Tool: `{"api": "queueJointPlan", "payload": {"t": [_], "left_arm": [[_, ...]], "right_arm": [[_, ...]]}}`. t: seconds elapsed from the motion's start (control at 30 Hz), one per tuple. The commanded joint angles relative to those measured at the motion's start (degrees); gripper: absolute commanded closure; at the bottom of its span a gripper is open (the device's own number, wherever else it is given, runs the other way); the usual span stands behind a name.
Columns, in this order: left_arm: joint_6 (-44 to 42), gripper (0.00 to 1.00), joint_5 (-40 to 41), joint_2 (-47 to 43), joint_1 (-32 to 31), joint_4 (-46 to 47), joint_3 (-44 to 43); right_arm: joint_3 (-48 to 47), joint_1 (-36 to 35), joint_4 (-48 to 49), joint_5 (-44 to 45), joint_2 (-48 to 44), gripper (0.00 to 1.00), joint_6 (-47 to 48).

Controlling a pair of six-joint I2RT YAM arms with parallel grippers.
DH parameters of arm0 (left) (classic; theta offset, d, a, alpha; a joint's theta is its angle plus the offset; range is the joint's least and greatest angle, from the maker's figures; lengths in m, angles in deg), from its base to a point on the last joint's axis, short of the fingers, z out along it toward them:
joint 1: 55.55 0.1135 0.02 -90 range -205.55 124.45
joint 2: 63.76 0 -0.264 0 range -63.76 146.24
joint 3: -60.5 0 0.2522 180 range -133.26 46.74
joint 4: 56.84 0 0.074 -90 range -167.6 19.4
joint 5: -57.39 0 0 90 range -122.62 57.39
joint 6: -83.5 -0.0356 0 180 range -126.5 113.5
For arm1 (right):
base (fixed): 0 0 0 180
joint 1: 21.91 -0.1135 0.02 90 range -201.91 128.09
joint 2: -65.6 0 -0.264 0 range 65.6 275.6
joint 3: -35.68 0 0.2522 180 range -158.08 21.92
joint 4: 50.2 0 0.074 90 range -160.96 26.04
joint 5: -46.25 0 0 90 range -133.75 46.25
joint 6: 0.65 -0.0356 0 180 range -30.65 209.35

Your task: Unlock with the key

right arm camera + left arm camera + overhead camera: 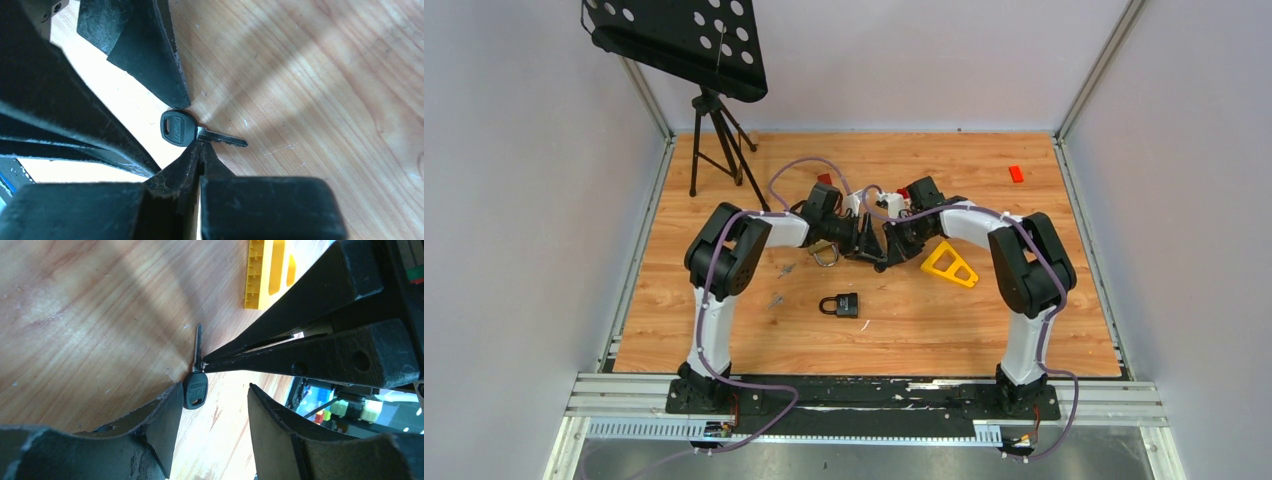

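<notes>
Wood-grain tabletop (984, 328), grey walls (524, 200); right gripper (200, 145) pinches the black-headed key (177, 128); left gripper (215, 389) gapes beside it.

The key (199, 134) has a black plastic head with a slot and raised lettering, and a short silver blade. The right gripper (201, 145) pinches it where blade meets head. The black padlock (844, 305) lies flat, well apart from the key, its shackle pointing left
</notes>
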Motion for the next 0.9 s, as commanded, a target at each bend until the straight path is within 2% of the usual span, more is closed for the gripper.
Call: {"api": "queueJointPlan", "payload": {"t": [0.0,0.17,0.33,0.6,0.63,0.73,0.87], "left_arm": [[-8.91,0.39,7.9,-1.89,0.69,-11.61,-0.51],[-13.94,0.38,10.91,-6.01,2.8,-15.34,-1.41],[-21.11,0.34,13.56,-10.63,4.19,-20.11,-0.96],[-32.08,0.32,15.53,-18.05,5.69,-27.3,1.33],[-33.14,0.32,15.75,-18.72,5.94,-27.91,1.61],[-35.03,0.31,16.25,-21.67,6.57,-29.01,2.71],[-35.81,0.31,16.33,-23.79,7.56,-29.83,3.56]], "right_arm": [[0.22,1.09,0.81,0.47,-2.75,0.96,3.48],[1.67,0.88,-0.45,-1.04,-6.43,0.89,6.81],[2.78,-1.36,-0.59,0.88,-7.24,0.76,9.15],[-1.28,-5.01,-2.55,6.76,-5.75,0.27,19.75],[-1.95,-5.28,-3.07,6.99,-5.39,0.24,21.39],[-3.76,-6.13,-4.8,7.99,-4.25,0.17,26.45],[-6.13,-6.69,-8.02,8.24,-2.17,0.18,33.17]]}}
